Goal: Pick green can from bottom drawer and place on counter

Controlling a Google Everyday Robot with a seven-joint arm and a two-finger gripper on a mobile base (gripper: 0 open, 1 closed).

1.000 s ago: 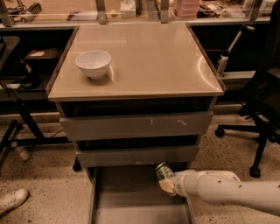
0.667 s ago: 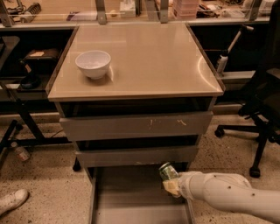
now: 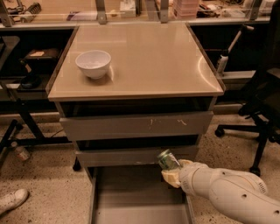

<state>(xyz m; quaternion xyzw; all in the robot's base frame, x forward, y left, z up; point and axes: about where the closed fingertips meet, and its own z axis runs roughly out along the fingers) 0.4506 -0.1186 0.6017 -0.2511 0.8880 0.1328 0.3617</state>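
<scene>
The green can [image 3: 167, 159] is held tilted in my gripper [image 3: 172, 172], above the right rear part of the open bottom drawer [image 3: 131, 197]. The gripper's cream fingers are shut around the can's lower end, and the silver top rim points up and left. My white arm [image 3: 227, 194] reaches in from the lower right. The beige counter [image 3: 144, 61] caps the cabinet above, with two shallower grey drawers [image 3: 131, 127] between it and the can.
A white bowl [image 3: 93, 64] sits on the counter's left side. A black office chair [image 3: 262, 105] stands to the right. A cluttered bench with metal posts [image 3: 131, 8] runs behind. A shoe [image 3: 11, 200] is on the floor at lower left.
My gripper has lifted the green can slightly up out of the bottom drawer, and the arm has come further into view.
</scene>
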